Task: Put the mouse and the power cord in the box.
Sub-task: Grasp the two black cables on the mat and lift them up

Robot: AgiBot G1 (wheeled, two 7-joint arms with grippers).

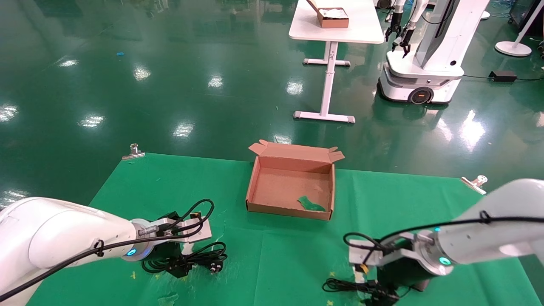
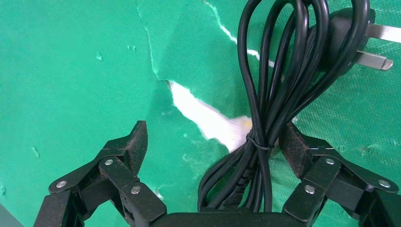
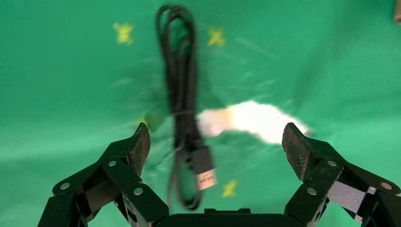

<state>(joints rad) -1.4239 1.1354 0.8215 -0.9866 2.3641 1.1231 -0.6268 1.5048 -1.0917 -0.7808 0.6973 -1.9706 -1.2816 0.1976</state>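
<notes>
Right gripper [image 3: 215, 142] hangs over the near right part of the green cloth [image 1: 280, 263], fingers spread wide and grasping nothing. Between its fingertips [image 3: 298, 146] lies the bundled mouse cable [image 3: 182, 94], a narrow loop whose long axis runs straight away from the gripper; its USB plug [image 3: 204, 170] lies at the gripper end, pointing back toward the wrist. In the head view this cable [image 1: 346, 287] shows at 5 o'clock from the box; the mouse body cannot be made out.

Left gripper [image 2: 215, 142] hangs over the near left part of the cloth, fingers likewise spread and holding nothing. The power cord [image 2: 269, 94] lies between them, close against one fingertip [image 2: 295, 144]. Its coil is tied at the waist, with the long axis running away from the gripper. The pronged plug [image 2: 350, 38] sits at the far end, prongs pointing sideways across that axis. In the head view the cord [image 1: 199, 259] lies at 7 o'clock from the box.

The box [image 1: 255, 187] stands open at mid-cloth, lid hinged back at 12 o'clock. A green scrap [image 1: 311, 204] lies inside near the front wall. A tear in the cloth shows white [image 2: 208, 118] beside the cord.
</notes>
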